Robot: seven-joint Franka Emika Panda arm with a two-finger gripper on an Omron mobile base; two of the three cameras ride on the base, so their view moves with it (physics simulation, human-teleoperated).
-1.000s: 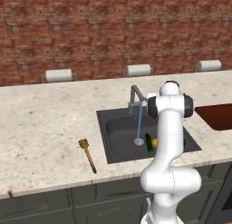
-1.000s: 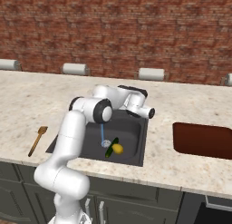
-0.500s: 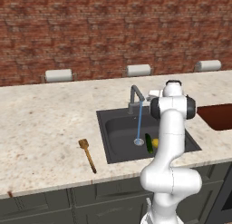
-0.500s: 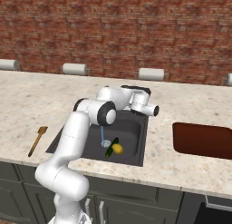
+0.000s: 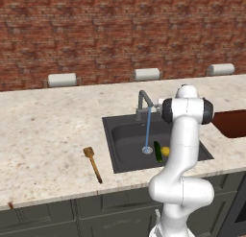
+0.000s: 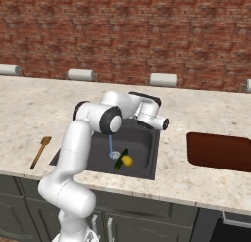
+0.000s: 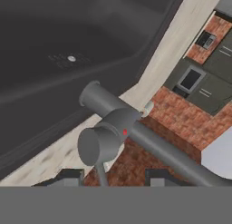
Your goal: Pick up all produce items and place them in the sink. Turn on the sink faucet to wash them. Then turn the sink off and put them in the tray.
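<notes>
Blue water ran from the grey metal tap [image 5: 143, 102] into the dark square basin [image 5: 126, 140]; slim green cucumber [image 5: 157, 151] and yellow piece [image 5: 165, 151] lay at the drain's three o'clock. Pincer [image 7: 108, 175] slightly parted, straddling the tap's lever, gripping nothing.

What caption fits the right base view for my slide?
Water runs from the sink faucet beside the cucumber and yellow piece in the sink.

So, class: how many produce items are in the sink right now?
2. A cucumber and a yellow piece lie side by side near the drain, right of the water stream. The arm may hide others.
</notes>
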